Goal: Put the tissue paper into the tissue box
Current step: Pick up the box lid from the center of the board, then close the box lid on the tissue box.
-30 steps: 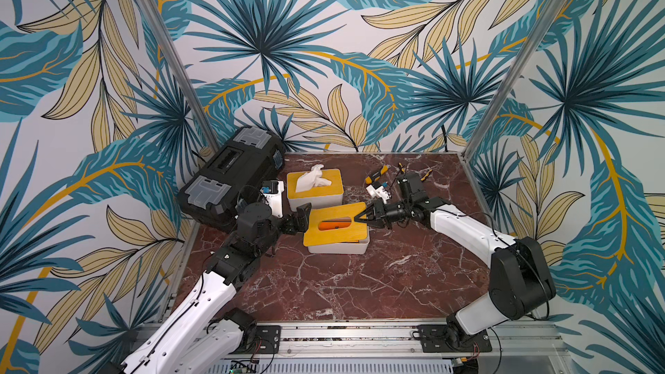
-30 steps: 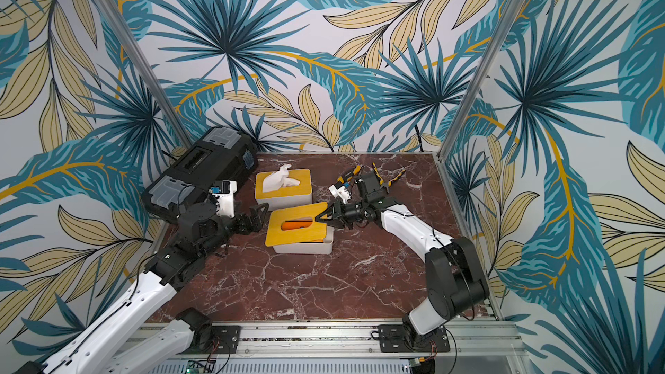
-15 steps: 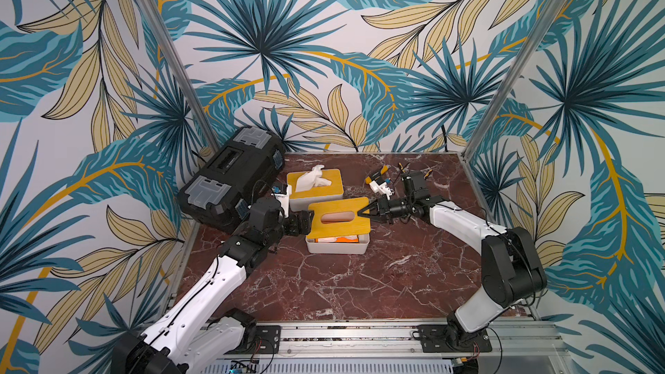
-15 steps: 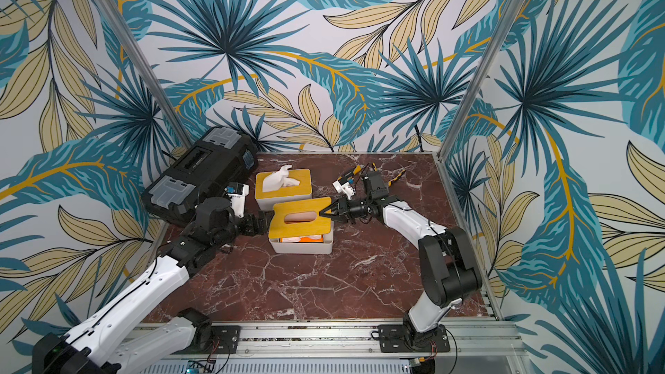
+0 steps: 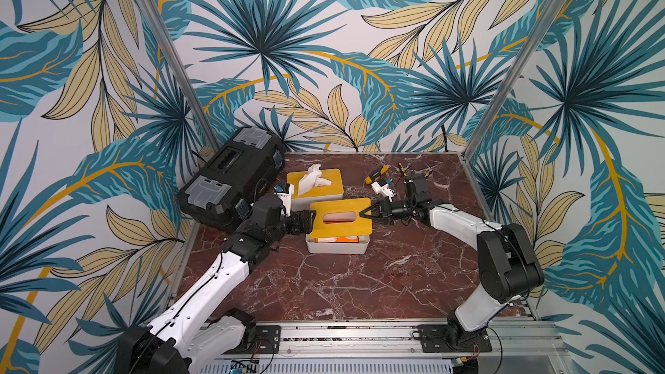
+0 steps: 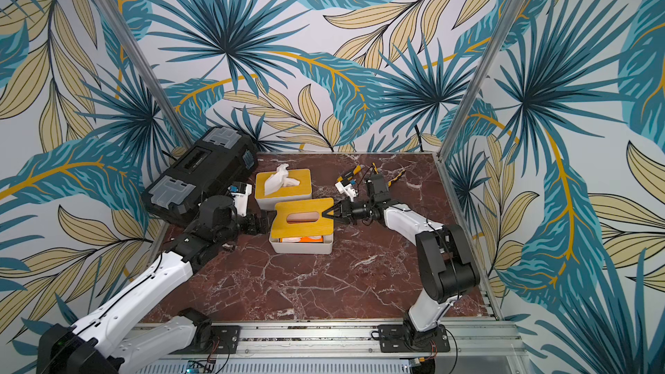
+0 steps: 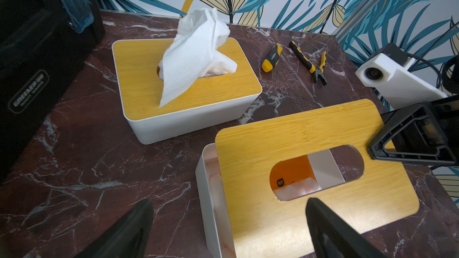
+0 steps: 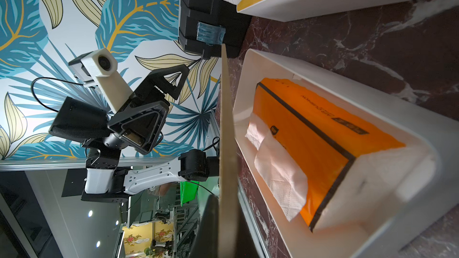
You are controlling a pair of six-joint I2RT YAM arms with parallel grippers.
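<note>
The right claw (image 5: 366,212) is clamped on one short edge of the bamboo lid (image 5: 342,230). It holds the lid just above the white box (image 5: 336,248), offset from it. The left claw (image 5: 306,223) is spread fully wide and holds nothing, just beside the lid's opposite edge. The orange tissue pack (image 8: 310,130) lies inside the box, with a loose sheet (image 8: 278,170) spilling from its top.

Several things could go wrong from here:
- The one-edge grip may let the lid sag or slip.
- Lowered while offset, the lid would catch the rim.
- The sheet could get trapped under the lid instead of showing at the slot.
- The left claw could knock the lid askew as it closes in.
</note>
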